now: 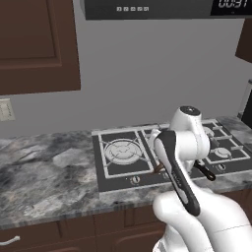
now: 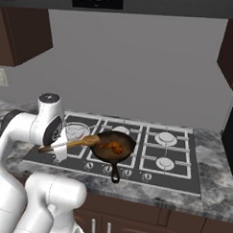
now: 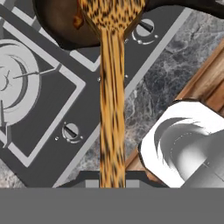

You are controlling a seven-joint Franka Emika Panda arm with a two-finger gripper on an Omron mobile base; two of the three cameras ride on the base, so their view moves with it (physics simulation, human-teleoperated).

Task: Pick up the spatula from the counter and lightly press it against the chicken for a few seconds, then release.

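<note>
The wooden spatula (image 2: pixel 81 142), streaked in amber and brown grain, has a long straight handle widening to a flat blade. The jaws are clamped on the handle's end. The blade reaches over the rim of a round black skillet (image 2: pixel 131 143) that holds glossy orange-brown chicken (image 2: pixel 114 147); whether blade and chicken touch cannot be told. The skillet sits on a dark gas cooktop (image 2: pixel 150 151) set in the grey veined stone bench (image 2: pixel 212 156). The white arm (image 2: pixel 49 118) bends low, with the hand pointing down.

The chicken (image 2: pixel 115 147) lies in the pan (image 2: pixel 128 139) on the stove (image 2: pixel 183 176), the spatula (image 2: pixel 79 142) seemingly over its left rim.
</note>
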